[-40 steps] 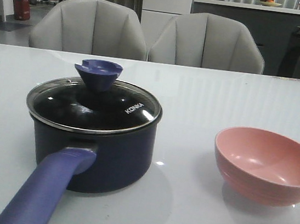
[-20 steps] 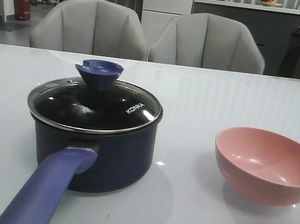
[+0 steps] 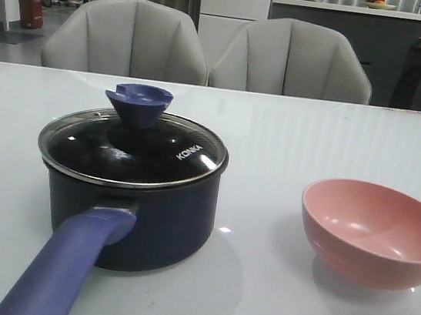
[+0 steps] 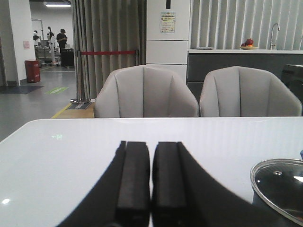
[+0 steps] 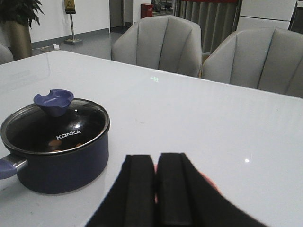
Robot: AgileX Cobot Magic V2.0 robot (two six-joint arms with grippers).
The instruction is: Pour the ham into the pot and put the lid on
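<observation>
From the front, the pot is sitting toward the left of the white worktop, near its front edge, its long handle pointing at the front edge. The glass lid is resting squarely on its rim, knob upright. A pink bowl is standing well apart toward the right edge, looking empty.

Over the left wrist, the left hand is hanging above the worktop with its fingers pressed together, gripping nothing; the lid's edge is showing beside it.

Over the right wrist, the right hand is likewise closed and empty. Through the glass, a few ham pieces are lying inside the pot.
</observation>
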